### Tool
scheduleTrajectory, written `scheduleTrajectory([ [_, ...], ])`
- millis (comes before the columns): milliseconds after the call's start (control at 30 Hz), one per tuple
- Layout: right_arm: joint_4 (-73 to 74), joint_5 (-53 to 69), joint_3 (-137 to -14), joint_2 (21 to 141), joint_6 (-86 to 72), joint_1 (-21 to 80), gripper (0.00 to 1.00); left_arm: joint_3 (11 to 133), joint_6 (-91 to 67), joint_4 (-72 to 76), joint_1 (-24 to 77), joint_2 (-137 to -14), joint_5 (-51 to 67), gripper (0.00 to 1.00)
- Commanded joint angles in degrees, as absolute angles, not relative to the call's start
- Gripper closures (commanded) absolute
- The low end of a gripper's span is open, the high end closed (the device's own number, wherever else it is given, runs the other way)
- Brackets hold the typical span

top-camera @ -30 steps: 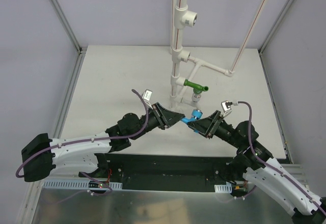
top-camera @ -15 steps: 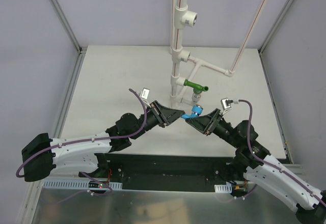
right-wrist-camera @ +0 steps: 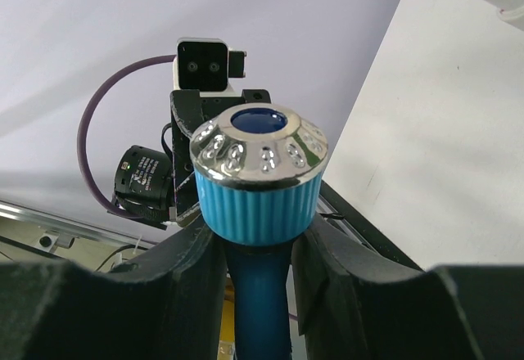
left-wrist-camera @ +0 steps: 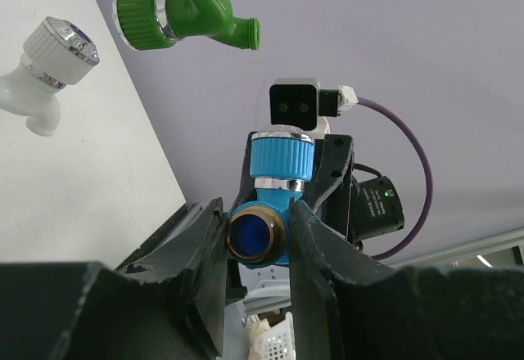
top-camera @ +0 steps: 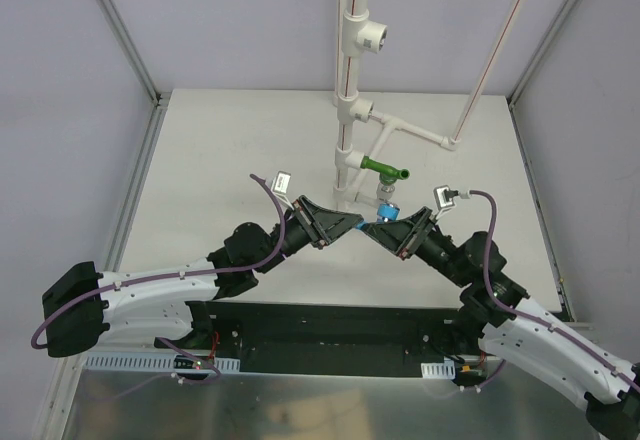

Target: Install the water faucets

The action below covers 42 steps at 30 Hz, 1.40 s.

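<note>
The light blue faucet point(top-camera: 381, 215) hangs above the table between both grippers, just in front of the pipe stand. My left gripper point(top-camera: 353, 224) is shut on its body beside the brass-ringed inlet point(left-wrist-camera: 255, 236). My right gripper point(top-camera: 388, 230) is still part open around the blue stem point(right-wrist-camera: 258, 294) right under the ribbed knob with the shiny silver top point(right-wrist-camera: 259, 146). The dark green faucet point(top-camera: 385, 169) sits on the white pipe point(top-camera: 351, 80), spout pointing right; the left wrist view shows the green faucet point(left-wrist-camera: 190, 10) overhead.
The white pipe stand rises at the table's back middle, with a round socket tee point(top-camera: 368, 35) high up and a slanted branch point(top-camera: 425, 136) to the right. A white fitting with a chrome cap point(left-wrist-camera: 51, 61) sits below the green faucet. Frame posts line the table edges.
My right gripper has slid up and left along the blue faucet and partly closed round its stem. My left gripper carried the faucet a little nearer the pipe stand.
</note>
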<state>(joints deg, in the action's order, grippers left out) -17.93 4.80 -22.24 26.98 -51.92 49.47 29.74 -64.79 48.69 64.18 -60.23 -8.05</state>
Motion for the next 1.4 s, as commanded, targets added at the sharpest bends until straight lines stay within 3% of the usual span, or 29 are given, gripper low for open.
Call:
scheduleTrajectory([
  [0, -22.5, 3.2, -25.0, 27.9, -50.4, 50.0, 0.60, 29.9, -66.4, 54.5, 64.9, -58.7, -7.2, 1.00],
  [833, -22.9, 2.8, -26.5, 30.1, -49.8, 51.0, 0.65, 30.1, -67.4, 55.4, 65.0, -60.3, -5.3, 1.00],
  [933, -22.6, 3.3, -26.7, 30.1, -49.2, 51.2, 0.86, 30.2, -67.7, 55.4, 65.0, -60.6, -5.3, 1.00],
  [1067, -21.0, 3.1, -27.0, 29.4, -48.6, 51.4, 1.00, 29.7, -67.9, 55.2, 65.0, -59.9, -6.1, 0.99],
  [1233, -18.6, 1.1, -26.3, 26.3, -48.3, 51.6, 1.00, 28.6, -67.8, 53.2, 65.0, -57.0, -9.0, 0.56],
  [1367, -17.8, 0.4, -25.6, 24.1, -48.2, 51.6, 1.00, 28.4, -67.0, 50.6, 65.0, -54.4, -10.2, 0.48],
])
